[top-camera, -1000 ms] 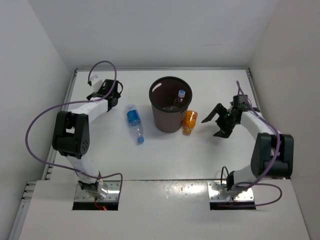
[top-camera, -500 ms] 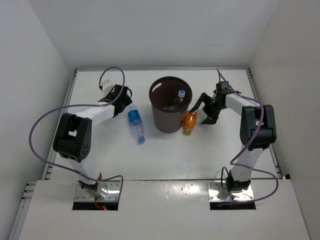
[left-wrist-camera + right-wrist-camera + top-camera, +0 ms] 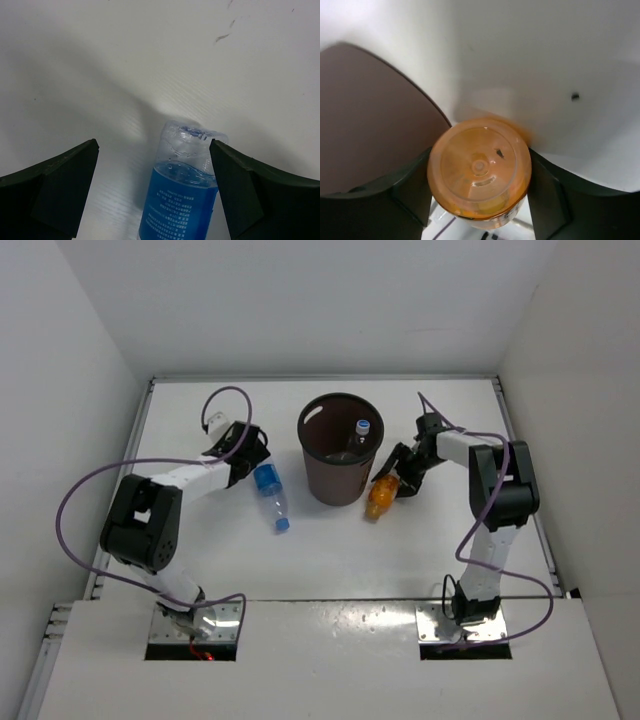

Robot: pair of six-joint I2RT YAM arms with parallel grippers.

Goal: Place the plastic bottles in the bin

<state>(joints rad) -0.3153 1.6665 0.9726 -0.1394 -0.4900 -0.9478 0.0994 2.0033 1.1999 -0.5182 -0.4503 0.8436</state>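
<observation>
- So, the right hand (image 3: 480, 155) is pinching the orange bottle (image 3: 480, 172). A finger presses on each side of the bottle, whose round base faces the wrist camera.
- That bottle lies just beside the bin (image 3: 335, 480) on its right. I can't tell if the two actually touch.
- The bin stands mid-tabletop (image 3: 330, 560), a bit toward the far edge. It already has a clear bottle (image 3: 360, 435) in it, white cap up.
- The left hand (image 3: 152, 145) is spread wide with a finger either side of the base end of the blue-label bottle (image 3: 180, 200), touching neither side. That bottle lies on its side between the bin and the left edge.
- My guess on handling: these are small, light, thin-walled and smooth. They'll roll if nudged, dent if squeezed hard, and can squirt out of a grip near a rounded end.
- Across the straight part of the body seems the safest hold. The label band on the blue one looks like a good spot.
- Compared with a second ago, the right hand was a short way off to the right with its fingers apart. It has swung in to the bottle and clamped down.
- The orange bottle has shifted a touch toward the near edge.
- The left hand has come in from nearer the left edge to straddle its bottle, which hasn't visibly moved.
</observation>
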